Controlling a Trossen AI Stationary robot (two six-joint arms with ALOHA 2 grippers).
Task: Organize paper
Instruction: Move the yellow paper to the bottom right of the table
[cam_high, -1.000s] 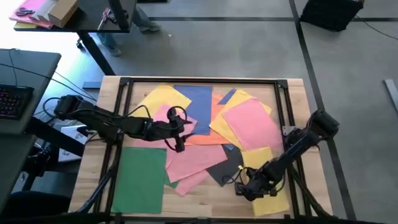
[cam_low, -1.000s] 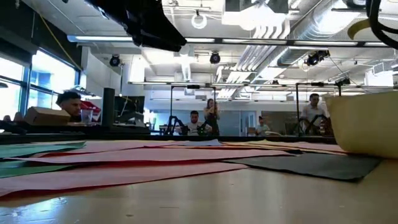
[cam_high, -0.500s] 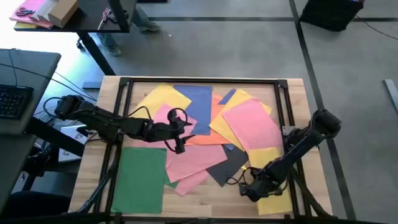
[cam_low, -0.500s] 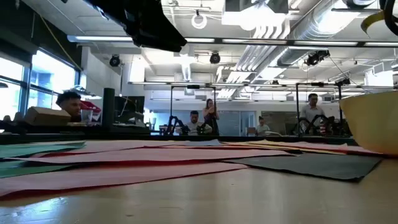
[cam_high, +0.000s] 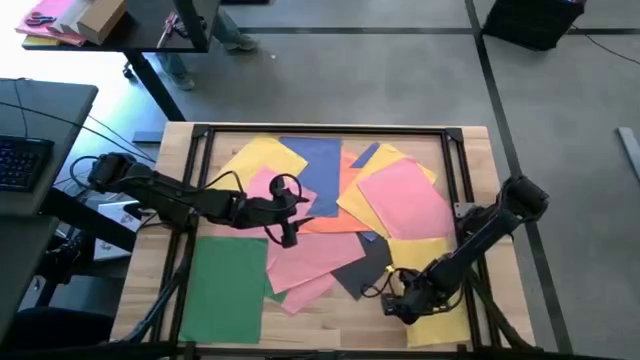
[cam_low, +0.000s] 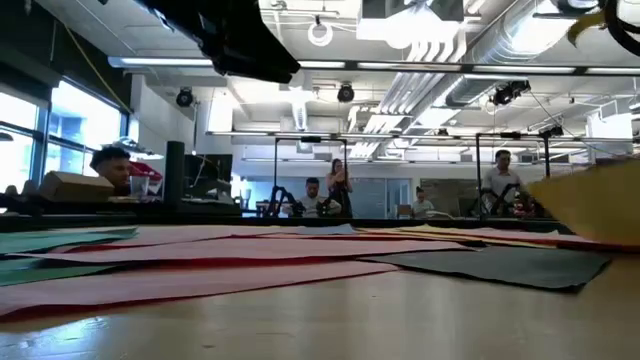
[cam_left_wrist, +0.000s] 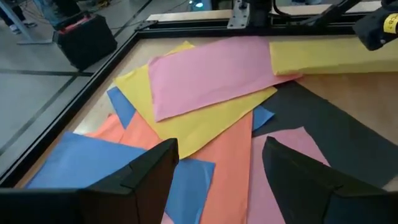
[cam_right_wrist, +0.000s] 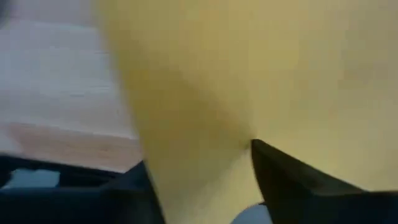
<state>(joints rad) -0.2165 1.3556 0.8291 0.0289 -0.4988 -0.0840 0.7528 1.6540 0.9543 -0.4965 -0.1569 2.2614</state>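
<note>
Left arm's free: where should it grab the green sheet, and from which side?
Probably the green sheet's near-left corner. It lies flat on the table, its right edge meets pink paper, and that corner looks bare. Bring the left gripper down from above.

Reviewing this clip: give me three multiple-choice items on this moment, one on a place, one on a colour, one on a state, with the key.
1. Where does the green sheet lie in the high view?
A. At the table's near left
B. Under the blue sheet
C. At the far right corner

2. What colour is the sheet at the right gripper?
A. Orange
B. Yellow
C. Dark grey

3. How is the left gripper?
A. Shut on a pink sheet
B. Open above the pile, holding nothing
C. Out of view

Key: 1 A, the green sheet lies alone by the near left edge. 2 B, the yellow sheet fills the right wrist view between its fingers. 3 B, the left wrist view shows its fingers spread over the sheets with nothing between them.
</note>
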